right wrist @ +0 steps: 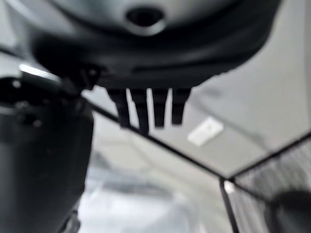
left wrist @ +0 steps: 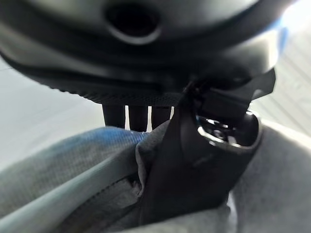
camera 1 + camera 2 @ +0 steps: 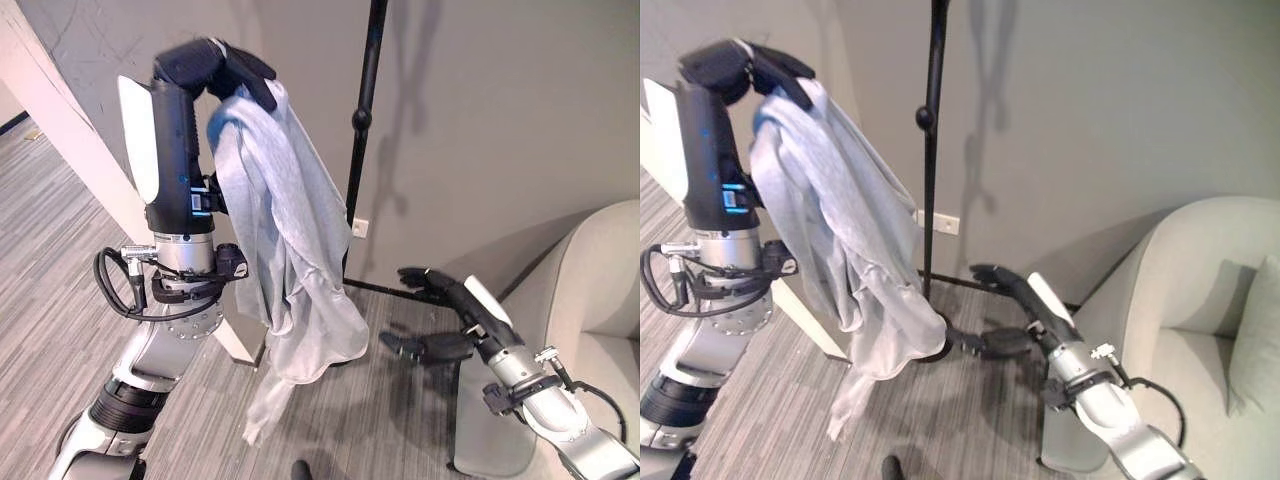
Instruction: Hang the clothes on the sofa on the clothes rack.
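My left hand [image 3: 215, 65] is raised high and shut on the top of a light grey garment [image 3: 290, 230]. The cloth hangs in long folds below the hand, down toward the floor. In the left wrist view the thumb [image 2: 194, 160] presses into the grey cloth [image 2: 58, 174]. The black pole of the clothes rack [image 3: 362, 120] stands just right of the garment, against the wall. My right hand [image 3: 440, 285] is low and open, fingers [image 1: 146, 109] straight, near the rack's round base and beside the pale sofa [image 3: 1200, 300].
A white pillar corner [image 3: 60, 120] stands behind my left arm. A wall socket [image 3: 359, 228] sits low by the pole. A cushion [image 3: 1255, 350] lies on the sofa seat. Striped grey carpet [image 3: 60, 300] covers the floor.
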Motion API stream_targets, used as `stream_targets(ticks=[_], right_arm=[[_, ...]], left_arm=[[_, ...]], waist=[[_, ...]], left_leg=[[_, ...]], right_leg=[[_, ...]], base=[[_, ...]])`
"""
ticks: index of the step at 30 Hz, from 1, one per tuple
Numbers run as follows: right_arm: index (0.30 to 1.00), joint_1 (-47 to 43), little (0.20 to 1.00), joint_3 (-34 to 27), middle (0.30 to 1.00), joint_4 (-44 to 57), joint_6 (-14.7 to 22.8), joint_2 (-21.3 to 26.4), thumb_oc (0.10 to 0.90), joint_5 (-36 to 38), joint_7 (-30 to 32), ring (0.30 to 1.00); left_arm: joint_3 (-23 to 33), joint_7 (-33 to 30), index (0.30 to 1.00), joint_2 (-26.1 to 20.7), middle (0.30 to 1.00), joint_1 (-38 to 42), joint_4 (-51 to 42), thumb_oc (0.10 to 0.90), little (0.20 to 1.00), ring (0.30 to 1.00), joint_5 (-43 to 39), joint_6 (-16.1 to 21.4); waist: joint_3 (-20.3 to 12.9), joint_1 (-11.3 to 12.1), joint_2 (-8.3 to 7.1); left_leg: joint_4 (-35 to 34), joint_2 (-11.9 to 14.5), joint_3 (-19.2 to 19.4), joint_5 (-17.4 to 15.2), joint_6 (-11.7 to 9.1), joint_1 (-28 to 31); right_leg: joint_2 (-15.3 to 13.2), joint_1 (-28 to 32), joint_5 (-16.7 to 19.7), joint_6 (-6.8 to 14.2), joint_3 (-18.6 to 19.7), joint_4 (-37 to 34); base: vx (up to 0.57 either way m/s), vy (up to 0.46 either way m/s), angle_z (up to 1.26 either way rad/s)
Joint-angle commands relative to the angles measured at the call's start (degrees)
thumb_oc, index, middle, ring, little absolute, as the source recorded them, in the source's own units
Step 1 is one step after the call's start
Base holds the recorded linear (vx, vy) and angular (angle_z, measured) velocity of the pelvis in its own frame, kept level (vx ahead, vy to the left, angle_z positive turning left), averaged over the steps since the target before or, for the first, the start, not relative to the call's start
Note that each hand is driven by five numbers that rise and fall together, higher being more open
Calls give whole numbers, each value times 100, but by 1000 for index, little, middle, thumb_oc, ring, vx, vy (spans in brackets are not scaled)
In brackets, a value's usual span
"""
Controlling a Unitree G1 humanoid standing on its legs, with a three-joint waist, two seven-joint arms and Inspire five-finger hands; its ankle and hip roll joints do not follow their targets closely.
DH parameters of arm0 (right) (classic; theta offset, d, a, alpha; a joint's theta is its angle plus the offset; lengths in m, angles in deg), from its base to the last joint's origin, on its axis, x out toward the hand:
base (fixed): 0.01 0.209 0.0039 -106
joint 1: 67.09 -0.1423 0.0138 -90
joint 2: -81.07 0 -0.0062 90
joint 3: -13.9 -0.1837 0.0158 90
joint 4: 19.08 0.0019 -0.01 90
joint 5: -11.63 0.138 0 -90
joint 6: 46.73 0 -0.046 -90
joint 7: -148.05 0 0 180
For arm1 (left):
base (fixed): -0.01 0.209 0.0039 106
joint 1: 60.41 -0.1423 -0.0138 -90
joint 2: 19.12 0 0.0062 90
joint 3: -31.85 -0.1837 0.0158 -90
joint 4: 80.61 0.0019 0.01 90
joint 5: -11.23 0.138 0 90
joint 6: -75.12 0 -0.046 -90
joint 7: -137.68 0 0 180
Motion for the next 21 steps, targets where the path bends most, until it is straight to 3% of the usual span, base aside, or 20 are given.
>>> stream_targets(ticks=[1, 6, 10, 15, 16, 21], right_arm=[[900, -579, 900, -532, 900, 376, 480, 226, 800, 750, -574, 900], [900, -767, 900, -136, 900, 400, 502, 257, 800, 691, -804, 900], [900, -1319, 900, 485, 900, -52, 542, -594, 800, 291, -609, 900], [900, -1882, 900, 1320, 900, -510, 561, -1604, 800, -853, -208, 900], [900, -2098, 900, 1705, 900, -730, 543, -2079, 800, -945, -136, 900], [900, -2416, 900, 2270, 900, -1066, 467, -2483, 800, -1379, -18, 900]], left_arm=[[451, 19, 300, 76, 300, 309, -387, 400, 300, 300, 290, 388], [519, 138, 300, 98, 300, 205, -391, 400, 300, 300, 272, 413], [440, 171, 300, 171, 300, 250, -324, 400, 300, 300, 161, 459], [182, 131, 300, 374, 300, 509, -150, 400, 300, 300, 150, 470], [3, 63, 300, 548, 300, 688, -113, 400, 300, 300, 155, 467], [-213, -47, 300, 734, 300, 840, 29, 400, 300, 300, 135, 440]], waist=[[-773, 58, -108], [-780, 66, -68], [-772, 149, -25], [-806, 270, 4], [-810, 333, 10], [-804, 372, 1]], left_leg=[[10, 171, 372, -700, -692, 2], [10, 197, 394, -716, -688, 29], [10, 219, 394, -710, -679, 58], [10, 229, 327, -666, -692, 37], [10, 234, 274, -622, -721, -8], [10, 241, 207, -579, -749, -59]], right_leg=[[290, 356, 0, -264, -173, 631], [302, 362, -12, -260, -180, 538], [315, 420, -64, -275, -205, 402], [341, 571, -109, -320, -267, 102], [359, 638, -98, -337, -315, -32], [385, 683, -94, -370, -373, -111]], base=[[-23, -2, 14], [-31, -20, -7], [-21, -44, -14], [-15, -75, 5], [-24, -93, 7], [-21, -60, 13]])
